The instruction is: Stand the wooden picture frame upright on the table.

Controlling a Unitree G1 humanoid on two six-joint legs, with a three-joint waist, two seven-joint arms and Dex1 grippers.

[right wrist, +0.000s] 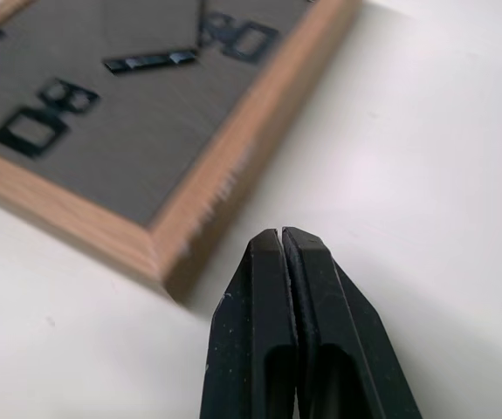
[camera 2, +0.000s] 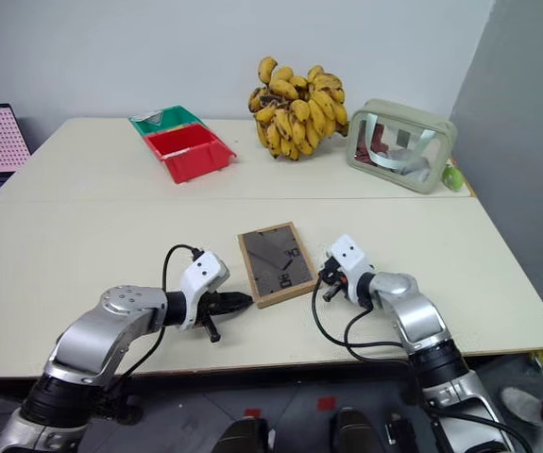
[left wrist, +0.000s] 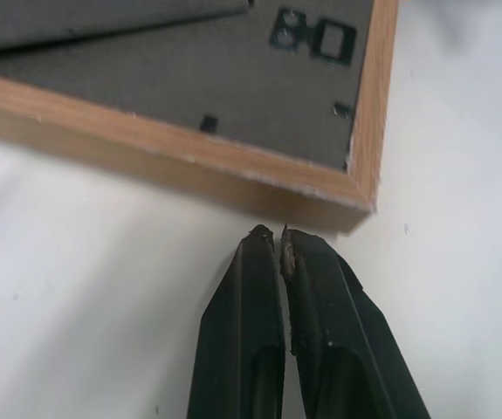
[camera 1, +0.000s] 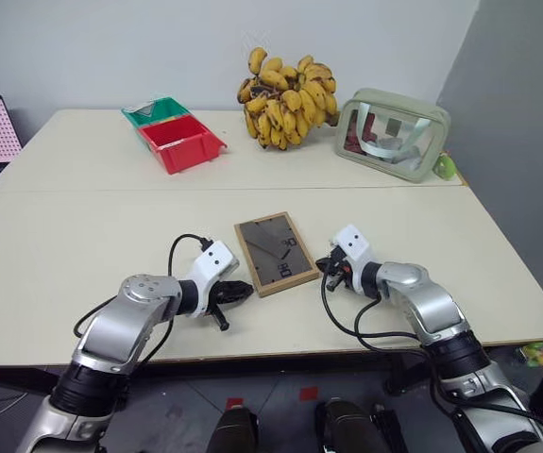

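Frame, head view: frame [camera 1: 276, 252] lies flat, dark back up, on the near half of the counter [camera 1: 82, 236], just this side of the seam.
Left claw, head view: left claw [camera 1: 244, 291] sits just beside the frame's near-left corner, fingers pressed together, empty.
Right claw, head view: right claw [camera 1: 325, 265] sits just beside the frame's right edge, also pressed together, empty.
Far half, head view: bananas [camera 1: 285, 96] lie well beyond the frame; red bin [camera 1: 181, 142] beyond it to the left, with a green bin [camera 1: 155, 110] touching behind; clear pouch [camera 1: 394, 132] beyond it to the right.
Left wrist view: black fingers [left wrist: 246, 340] meet at the tips, which hover near the frame's wooden corner without touching it; grey backing with small black clips shows inside the rim.
Right wrist view: black fingers [right wrist: 320, 340] are pressed flat against each other, tips near the frame's wooden edge; pale counter lies under them; black hardware shows on the grey back.
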